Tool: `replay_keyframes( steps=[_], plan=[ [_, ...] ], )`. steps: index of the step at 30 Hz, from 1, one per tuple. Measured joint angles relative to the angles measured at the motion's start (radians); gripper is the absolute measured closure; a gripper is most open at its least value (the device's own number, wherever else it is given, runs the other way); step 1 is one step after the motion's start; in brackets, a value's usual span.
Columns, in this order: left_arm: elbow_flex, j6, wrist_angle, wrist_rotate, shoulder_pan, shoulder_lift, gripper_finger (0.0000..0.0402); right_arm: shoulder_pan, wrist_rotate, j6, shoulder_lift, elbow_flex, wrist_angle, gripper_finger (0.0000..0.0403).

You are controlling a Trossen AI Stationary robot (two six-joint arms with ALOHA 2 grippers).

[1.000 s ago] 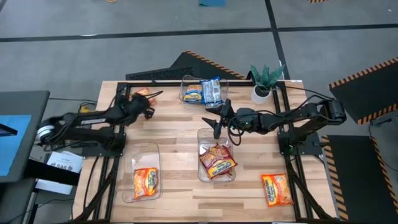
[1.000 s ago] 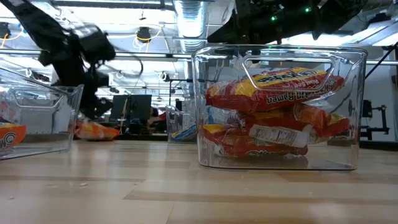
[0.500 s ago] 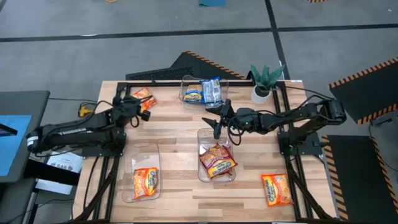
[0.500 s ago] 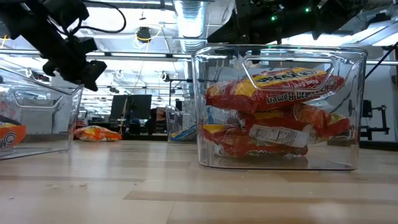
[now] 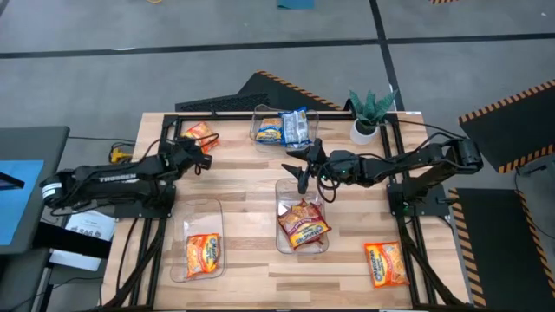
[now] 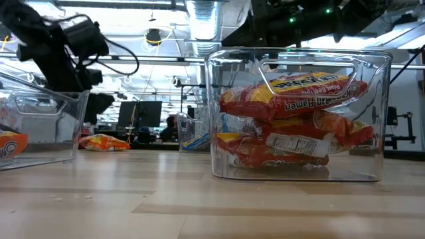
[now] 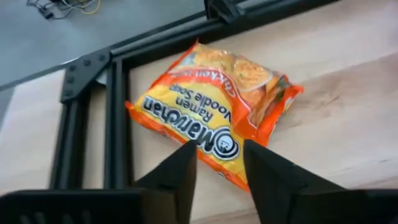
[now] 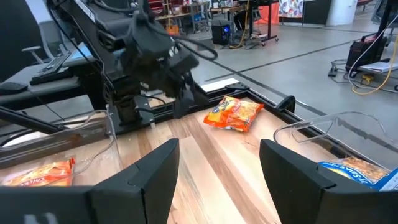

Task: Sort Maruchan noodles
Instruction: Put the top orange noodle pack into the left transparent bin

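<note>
Near the far-left corner, left gripper (image 5: 201,157) is hovering, jaws spread, beside orange packet (image 5: 199,133); right gripper (image 5: 303,172) is waiting mid-table, jaws spread.

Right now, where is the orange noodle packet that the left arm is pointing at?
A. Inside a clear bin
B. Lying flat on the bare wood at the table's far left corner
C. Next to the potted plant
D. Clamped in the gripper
B: the orange Maruchan packet lies flat on the wooden table by the black frame, and the left gripper is open, just short of it.
</note>
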Motion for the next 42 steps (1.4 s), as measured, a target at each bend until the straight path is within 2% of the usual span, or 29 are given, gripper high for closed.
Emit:
replay_keyframes(
  steps=[4, 8, 18, 24, 31, 37, 39, 42],
  plan=[
    [-0.059, 0.039, 0.144, 0.033, 0.039, 0.061, 0.0241, 0.000, 0.000, -0.003, 0.000, 0.000, -0.005, 0.0154],
    [-0.079, 0.071, 0.232, 0.066, 0.086, 0.075, 0.0223, 0.000, 0.000, -0.005, 0.000, 0.000, -0.007, 0.0154],
    [-0.117, 0.023, 0.280, 0.076, 0.139, 0.006, 0.0221, -0.007, 0.000, -0.004, 0.000, 0.000, -0.023, 0.0154],
    [-0.172, 0.034, 0.371, 0.188, 0.204, -0.051, 0.0221, -0.007, 0.000, -0.004, 0.000, 0.000, -0.028, 0.0154],
    [-0.173, 0.001, 0.394, 0.203, 0.233, -0.038, 0.0221, -0.007, 0.001, -0.004, 0.000, 0.000, -0.028, 0.0154],
    [-0.173, -0.019, 0.499, 0.234, 0.233, -0.009, 0.0221, -0.007, 0.001, 0.004, 0.000, 0.000, -0.028, 0.0154],
    [-0.173, -0.008, 0.520, 0.225, 0.232, -0.008, 0.0221, -0.007, 0.002, 0.005, 0.000, 0.000, -0.028, 0.0154],
    [-0.173, 0.004, 0.510, 0.128, 0.233, -0.008, 0.0221, -0.007, 0.002, 0.006, 0.002, 0.000, -0.031, 0.0154]
  ],
)
